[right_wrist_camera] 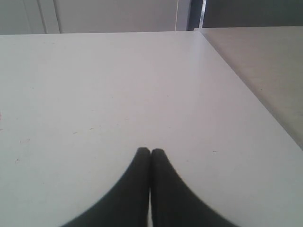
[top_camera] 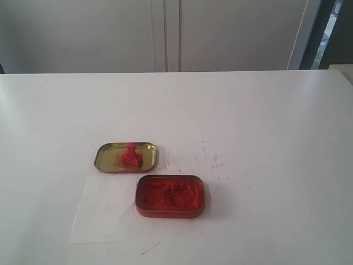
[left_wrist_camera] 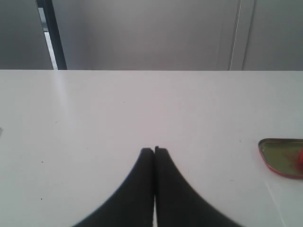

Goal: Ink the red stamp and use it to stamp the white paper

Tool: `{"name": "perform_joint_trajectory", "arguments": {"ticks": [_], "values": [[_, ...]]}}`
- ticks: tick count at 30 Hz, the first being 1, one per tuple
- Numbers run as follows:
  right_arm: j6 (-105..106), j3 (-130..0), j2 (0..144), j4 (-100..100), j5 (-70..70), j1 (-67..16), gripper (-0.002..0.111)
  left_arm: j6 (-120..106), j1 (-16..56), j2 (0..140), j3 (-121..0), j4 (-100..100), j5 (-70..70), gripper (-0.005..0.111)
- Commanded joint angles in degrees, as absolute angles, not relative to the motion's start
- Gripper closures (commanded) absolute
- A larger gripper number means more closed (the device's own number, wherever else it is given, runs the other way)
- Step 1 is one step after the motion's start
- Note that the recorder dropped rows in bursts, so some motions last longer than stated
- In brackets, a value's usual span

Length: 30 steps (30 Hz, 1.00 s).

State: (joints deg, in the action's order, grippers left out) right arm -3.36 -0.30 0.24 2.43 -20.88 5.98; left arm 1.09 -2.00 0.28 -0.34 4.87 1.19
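The small red stamp (top_camera: 132, 155) stands inside the gold tin lid (top_camera: 107, 157), left of the table's middle. In front of it lies the tin of red ink paste (top_camera: 170, 195), lid off. The white paper (top_camera: 103, 210) lies flat to the left of the ink tin. Neither gripper shows in the exterior view. My left gripper (left_wrist_camera: 154, 150) is shut with nothing in it, high over bare table; the gold lid (left_wrist_camera: 279, 158) shows at the frame's edge with a sliver of red stamp (left_wrist_camera: 300, 160). My right gripper (right_wrist_camera: 150, 151) is shut and empty over bare table.
Red scribbles (top_camera: 212, 160) mark the white tabletop (top_camera: 265, 127) right of the lid, and one red streak (top_camera: 150, 248) lies near the front edge. Grey cabinet doors (top_camera: 165, 33) stand behind the table. A second, greyer surface (right_wrist_camera: 265, 61) adjoins the table's edge in the right wrist view.
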Motion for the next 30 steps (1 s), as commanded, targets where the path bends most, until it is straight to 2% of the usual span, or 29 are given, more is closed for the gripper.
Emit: {"name": "perform_joint_trajectory", "arguments": {"ticks": [1, 7, 13, 23, 30], "values": [[-3.4, 0.0, 0.0, 2.6, -20.0, 5.8, 0.108, 1.2, -2.2, 0.0, 0.0, 5.0, 2.0, 0.107], [-3.4, 0.0, 0.0, 2.6, -20.0, 5.8, 0.108, 1.2, -2.2, 0.0, -0.3, 5.0, 1.9, 0.107], [-3.4, 0.0, 0.0, 2.6, -20.0, 5.8, 0.108, 0.5, -2.2, 0.4, -6.6, 5.0, -2.6, 0.107], [-3.4, 0.0, 0.0, 2.6, -20.0, 5.8, 0.108, -5.4, -2.2, 11.3, -20.5, 5.0, -14.7, 0.107], [-3.4, 0.0, 0.0, 2.6, -20.0, 5.8, 0.108, -5.4, -2.2, 18.2, -25.3, 5.1, -15.3, 0.107]]}}
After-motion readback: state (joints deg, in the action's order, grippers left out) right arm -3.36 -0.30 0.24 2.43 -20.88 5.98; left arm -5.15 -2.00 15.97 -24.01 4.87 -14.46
